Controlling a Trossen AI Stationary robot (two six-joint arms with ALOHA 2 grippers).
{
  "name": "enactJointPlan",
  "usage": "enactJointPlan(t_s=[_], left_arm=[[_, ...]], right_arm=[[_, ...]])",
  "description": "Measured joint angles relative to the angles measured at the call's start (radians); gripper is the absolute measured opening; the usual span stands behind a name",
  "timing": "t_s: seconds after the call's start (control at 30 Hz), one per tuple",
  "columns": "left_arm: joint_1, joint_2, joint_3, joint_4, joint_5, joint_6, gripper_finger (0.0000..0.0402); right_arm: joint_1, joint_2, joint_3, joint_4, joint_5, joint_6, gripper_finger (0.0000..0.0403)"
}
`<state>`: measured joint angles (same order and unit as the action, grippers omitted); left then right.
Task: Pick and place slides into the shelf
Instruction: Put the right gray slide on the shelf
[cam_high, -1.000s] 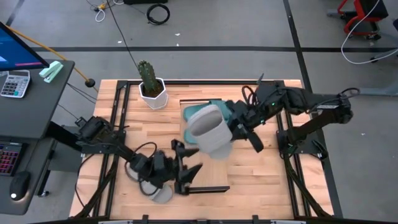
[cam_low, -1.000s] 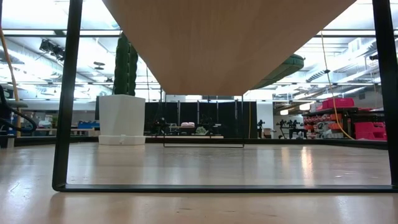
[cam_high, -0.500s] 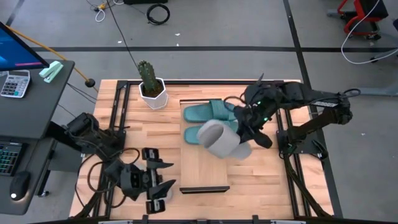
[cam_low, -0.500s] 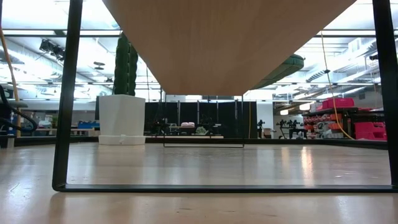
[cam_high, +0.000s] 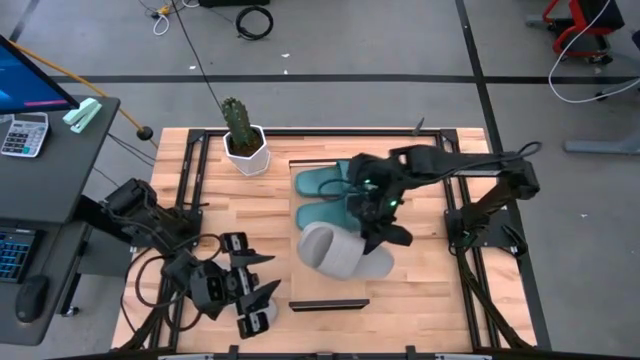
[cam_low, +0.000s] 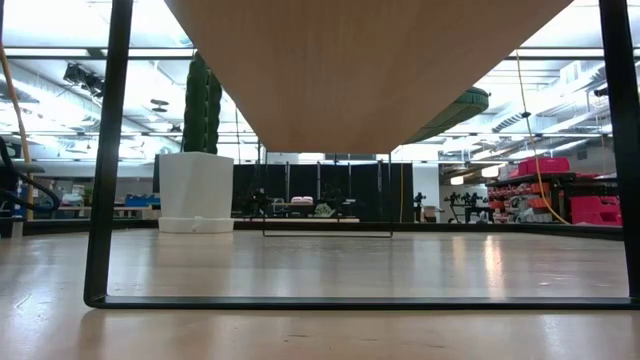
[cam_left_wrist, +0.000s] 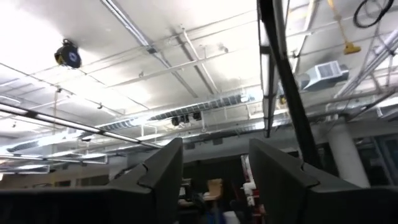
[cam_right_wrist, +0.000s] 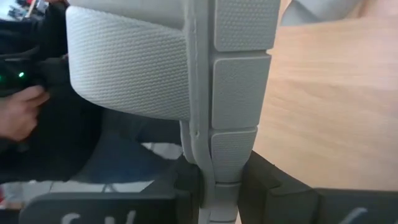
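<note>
The shelf (cam_high: 330, 290) is a pale board on black legs in the middle of the tabletop; the low view shows its underside (cam_low: 370, 70). Two teal slides (cam_high: 322, 181) (cam_high: 325, 212) lie side by side on its far end. My right gripper (cam_high: 380, 232) is shut on a light grey slide (cam_high: 335, 250) over the shelf's middle. My left gripper (cam_high: 265, 272) is open and empty near the table's near left corner, with its wrist view (cam_left_wrist: 214, 180) facing the ceiling. Part of a second grey slide (cam_high: 262, 320) shows on the tabletop below it. My right gripper pinches the grey slide's sole by its ribbed side edge (cam_right_wrist: 233, 149) between its two fingers (cam_right_wrist: 267, 183). It comes from the table's right side, slanting down. The slide is held sole down, somewhat tilted, over the shelf; I cannot tell whether it touches the board.
A cactus in a white pot (cam_high: 243, 140) stands at the table's far left, also in the low view (cam_low: 197, 180). A teal slide's end (cam_low: 458, 103) sticks out over the shelf's edge. A desk with a keyboard (cam_high: 25, 135) stands to the table's left.
My right gripper has carried the grey slide from above the teal slides toward the table's near edge and a little left, to the shelf's middle. My left gripper has drawn back from the shelf's near end toward the table's left and near edges.
</note>
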<state>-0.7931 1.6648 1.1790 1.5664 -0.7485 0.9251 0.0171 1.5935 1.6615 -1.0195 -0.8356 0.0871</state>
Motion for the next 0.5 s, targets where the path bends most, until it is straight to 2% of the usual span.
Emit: enactJointPlan(t_s=[0.23,0.5], left_arm=[[-0.024,-0.071,0.0,0.004,-0.07,0.092,0.0174],[-0.061,-0.157,0.0,-0.029,-0.168,0.185,0.0173]], right_arm=[[0.006,0.103,0.0,0.011,-0.056,-0.03,0.0071],[0.004,0.174,0.0,0.125,-0.119,0.005,0.0072]])
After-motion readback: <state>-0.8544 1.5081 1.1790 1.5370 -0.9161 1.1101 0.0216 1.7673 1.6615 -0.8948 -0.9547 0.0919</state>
